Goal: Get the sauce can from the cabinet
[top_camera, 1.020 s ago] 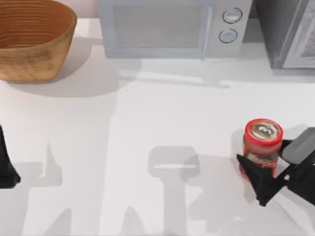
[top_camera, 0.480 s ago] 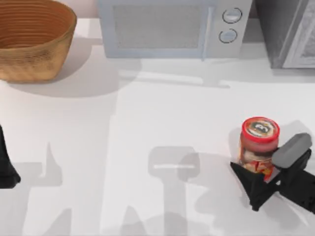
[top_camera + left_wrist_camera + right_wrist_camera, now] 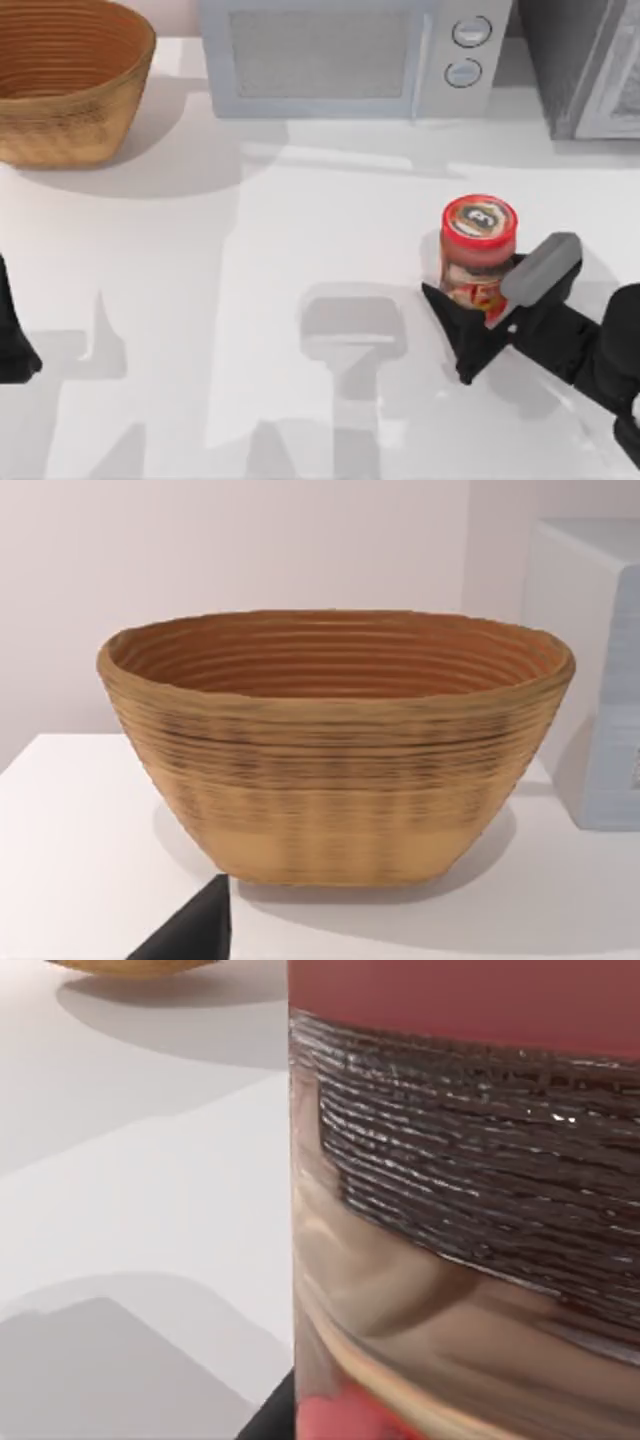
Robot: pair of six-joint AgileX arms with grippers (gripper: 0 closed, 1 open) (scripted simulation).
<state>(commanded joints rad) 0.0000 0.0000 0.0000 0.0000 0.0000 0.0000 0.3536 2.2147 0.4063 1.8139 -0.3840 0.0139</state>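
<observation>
1. Here, near the top view's lower right, the right gripper (image 3: 488,315) has its two fingers closed on the can (image 3: 479,250), one dark finger (image 3: 462,335) on the can's left side and a grey pad (image 3: 541,268) on its right; the arm behind is cut off by the frame's edge.
2. The can stands upright right of the table's (image 3: 300,240) middle, well in front of the cabinet (image 3: 585,65); I cannot tell whether its base touches the table.
3. The right wrist view shows the can's label (image 3: 470,1240) up close, dark ribbed print over beige and red, which the top view does not resolve.
4. The left arm (image 3: 12,335) is parked at the left edge, mostly cut off; a dark tip (image 3: 195,930) shows in its wrist view.
5. The left wrist view looks at the basket (image 3: 335,745) from the side, its ribbed wall plain; the top view shows its rim (image 3: 70,80) cropped at far left.
6. Farthest back stand the microwave (image 3: 350,55) and, at far right, the cabinet, both cut off.
</observation>
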